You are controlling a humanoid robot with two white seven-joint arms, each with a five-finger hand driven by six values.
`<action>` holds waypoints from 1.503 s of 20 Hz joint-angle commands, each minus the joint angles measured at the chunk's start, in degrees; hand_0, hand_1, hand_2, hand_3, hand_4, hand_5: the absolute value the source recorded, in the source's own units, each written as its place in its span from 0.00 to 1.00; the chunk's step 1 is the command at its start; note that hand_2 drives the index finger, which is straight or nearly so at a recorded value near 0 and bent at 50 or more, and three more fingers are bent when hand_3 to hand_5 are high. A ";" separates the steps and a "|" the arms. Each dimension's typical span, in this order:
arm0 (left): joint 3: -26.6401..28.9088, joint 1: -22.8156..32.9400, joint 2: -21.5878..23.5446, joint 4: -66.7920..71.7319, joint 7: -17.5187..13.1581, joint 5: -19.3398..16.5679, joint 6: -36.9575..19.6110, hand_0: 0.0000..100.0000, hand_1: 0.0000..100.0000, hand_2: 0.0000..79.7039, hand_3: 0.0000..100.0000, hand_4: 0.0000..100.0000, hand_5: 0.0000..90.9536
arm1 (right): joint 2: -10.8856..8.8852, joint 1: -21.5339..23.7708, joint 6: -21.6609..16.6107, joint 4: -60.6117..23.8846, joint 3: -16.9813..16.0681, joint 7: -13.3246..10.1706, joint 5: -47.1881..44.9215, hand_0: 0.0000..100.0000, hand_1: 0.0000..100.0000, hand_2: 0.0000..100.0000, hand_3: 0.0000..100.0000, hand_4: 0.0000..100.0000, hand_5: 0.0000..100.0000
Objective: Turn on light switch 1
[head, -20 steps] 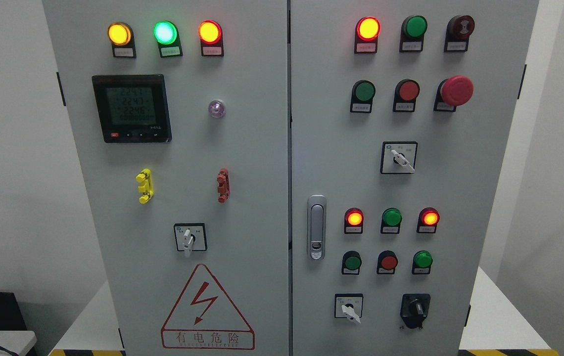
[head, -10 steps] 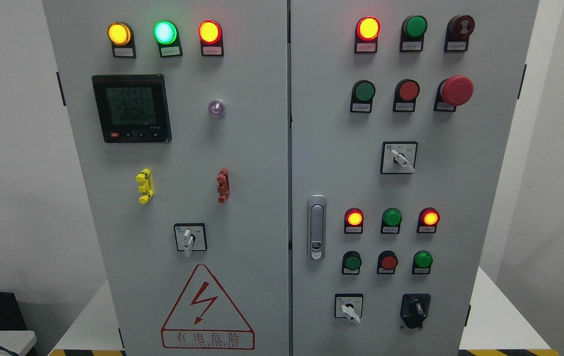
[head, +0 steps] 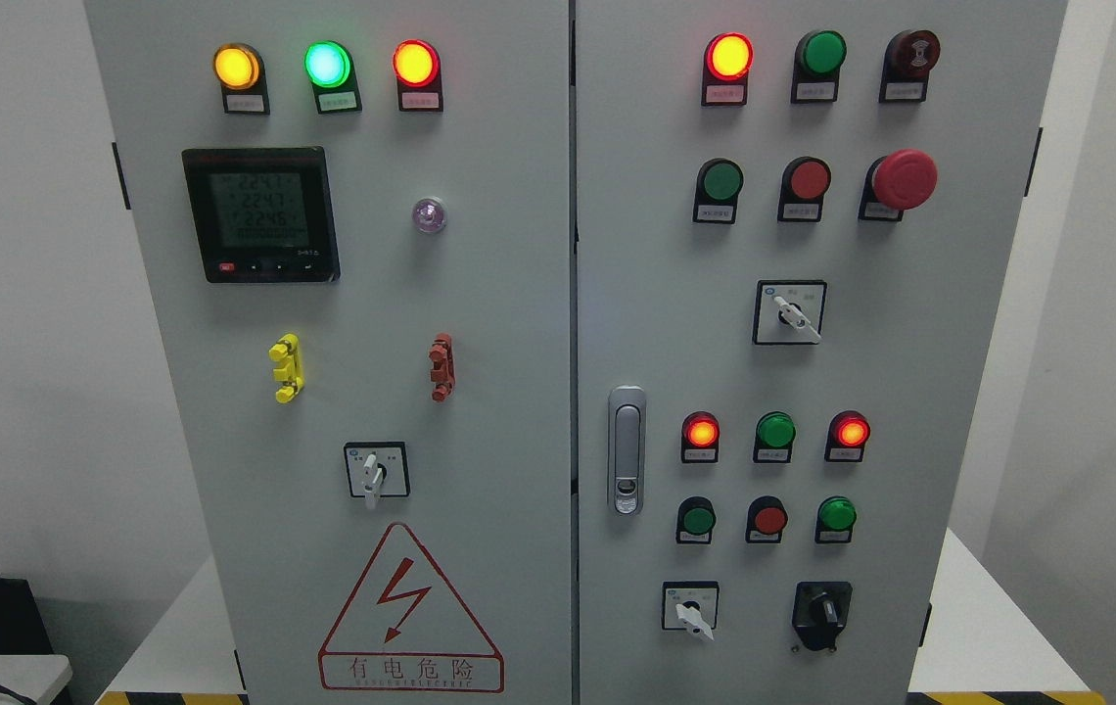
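A grey electrical cabinet point(head: 480, 294) with two doors fills the head view. The right door carries a row of a lit red lamp point(head: 701, 432), an unlit green lamp point(head: 774, 430) and a second lit red lamp point(head: 850, 431). Under them sit a dark green button point(head: 697, 519), a red button point(head: 768, 519) and a bright green button point(head: 836, 514). Below those are a white-handled rotary switch point(head: 690, 612) and a black rotary knob point(head: 822, 612). I cannot tell from the labels which control is light switch 1. Neither hand shows.
Higher on the right door are a red emergency stop point(head: 904, 179), more buttons and a selector switch point(head: 790, 312). A door handle point(head: 627, 450) sits at the seam. The left door holds a meter point(head: 259, 215), lit lamps and a warning triangle point(head: 409, 607).
Only the meter's digits flicker; nothing else has moved.
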 commanded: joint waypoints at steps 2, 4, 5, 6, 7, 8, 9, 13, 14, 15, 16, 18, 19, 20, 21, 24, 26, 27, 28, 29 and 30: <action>7.54 -1.80 0.86 -33.02 -2.17 0.13 -0.15 0.48 0.00 0.30 0.44 0.61 0.38 | 0.00 0.00 0.03 0.00 0.00 0.03 -0.97 0.12 0.39 0.00 0.00 0.00 0.00; 7.10 -2.68 0.77 -35.31 -1.91 0.31 -0.67 0.44 0.00 0.33 0.46 0.64 0.44 | 0.00 0.00 0.03 0.00 0.00 0.03 -0.97 0.12 0.39 0.00 0.00 0.00 0.00; 6.83 -3.21 0.60 -36.19 -1.73 0.39 -0.94 0.41 0.00 0.34 0.48 0.66 0.48 | 0.00 0.00 0.03 0.00 0.00 0.03 -1.05 0.12 0.39 0.00 0.00 0.00 0.00; 6.22 -3.65 0.68 -37.07 -1.56 0.40 -1.03 0.40 0.00 0.34 0.49 0.66 0.50 | 0.00 0.00 0.03 0.00 0.00 0.03 -1.05 0.12 0.39 0.00 0.00 0.00 0.00; 5.52 -3.82 0.68 -38.03 -1.21 0.48 -1.03 0.38 0.00 0.34 0.50 0.67 0.52 | 0.00 0.00 0.03 0.00 0.00 0.03 -1.05 0.12 0.39 0.00 0.00 0.00 0.00; 4.64 -4.17 0.68 -38.83 -0.16 0.48 -1.20 0.35 0.00 0.34 0.51 0.68 0.55 | 0.00 0.00 0.03 0.00 0.00 0.03 -0.97 0.12 0.39 0.00 0.00 0.00 0.00; 3.50 -4.61 0.77 -39.70 1.07 0.48 -1.73 0.35 0.00 0.34 0.51 0.68 0.55 | 0.00 0.00 0.03 0.00 0.00 0.03 -0.97 0.12 0.39 0.00 0.00 0.00 0.00; -5.01 -4.97 0.86 -44.18 9.41 0.13 -2.70 0.31 0.00 0.39 0.57 0.72 0.62 | 0.00 0.00 0.03 0.00 0.00 0.03 -1.05 0.12 0.39 0.00 0.00 0.00 0.00; -7.73 -4.97 0.77 -45.07 10.21 0.04 -2.70 0.30 0.00 0.40 0.58 0.72 0.63 | 0.00 0.00 0.03 0.00 0.00 0.03 -1.05 0.12 0.39 0.00 0.00 0.00 0.00; -9.93 -4.97 0.77 -45.94 11.09 -0.04 -2.79 0.30 0.00 0.41 0.59 0.73 0.64 | 0.00 0.00 0.03 0.00 0.00 0.03 -0.97 0.12 0.39 0.00 0.00 0.00 0.00; -11.78 -4.97 0.86 -47.43 12.32 -0.04 -2.79 0.29 0.00 0.42 0.60 0.74 0.65 | 0.00 0.00 0.03 0.00 0.00 0.03 -1.05 0.12 0.39 0.00 0.00 0.00 0.00; -16.00 -4.97 0.77 -49.11 13.82 -0.39 -2.70 0.28 0.00 0.42 0.60 0.74 0.66 | 0.00 0.00 0.03 0.00 0.00 0.03 -0.97 0.12 0.39 0.00 0.00 0.00 0.00; -17.67 -5.14 0.60 -49.64 14.52 -1.00 -2.70 0.28 0.00 0.42 0.60 0.74 0.66 | 0.00 0.00 0.03 0.00 0.00 0.03 -1.05 0.12 0.39 0.00 0.00 0.00 0.00; -18.91 -5.32 0.51 -50.08 15.48 -2.23 -2.61 0.28 0.00 0.42 0.60 0.73 0.66 | 0.00 0.00 0.03 0.00 0.00 0.03 -1.05 0.12 0.39 0.00 0.00 0.00 0.00; -19.88 -6.10 0.33 -50.34 16.28 -3.72 -2.61 0.28 0.00 0.42 0.60 0.73 0.65 | 0.00 0.00 0.03 0.00 0.00 0.03 -1.05 0.12 0.39 0.00 0.00 0.00 0.00; -23.39 -8.30 -0.98 -51.13 16.64 -7.24 -2.61 0.28 0.00 0.44 0.60 0.73 0.65 | 0.00 0.00 0.03 0.00 0.00 0.03 -0.97 0.12 0.39 0.00 0.00 0.00 0.00; -25.50 -9.53 -2.82 -52.54 16.72 -8.56 -2.26 0.28 0.00 0.45 0.61 0.74 0.66 | 0.00 0.00 0.03 0.00 0.00 0.03 -1.05 0.12 0.39 0.00 0.00 0.00 0.00; -26.29 -10.84 -3.96 -52.54 16.81 -10.14 -2.09 0.28 0.00 0.45 0.61 0.74 0.66 | 0.00 0.00 0.03 0.00 0.00 0.03 -1.05 0.12 0.39 0.00 0.00 0.00 0.00; -26.74 -12.25 -4.67 -52.54 16.90 -12.33 -1.91 0.28 0.00 0.46 0.61 0.74 0.67 | 0.00 0.00 0.03 0.00 0.00 0.03 -0.97 0.12 0.39 0.00 0.00 0.00 0.00; -27.00 -13.39 -5.64 -52.54 17.07 -14.70 -1.47 0.28 0.00 0.47 0.62 0.74 0.67 | 0.00 0.00 0.03 0.00 0.00 0.03 -0.97 0.12 0.39 0.00 0.00 0.00 0.00; -27.53 -14.28 -6.60 -52.63 17.34 -16.55 -0.77 0.28 0.00 0.47 0.62 0.75 0.67 | 0.00 0.00 0.03 0.00 0.00 0.03 -0.97 0.12 0.39 0.00 0.00 0.00 0.00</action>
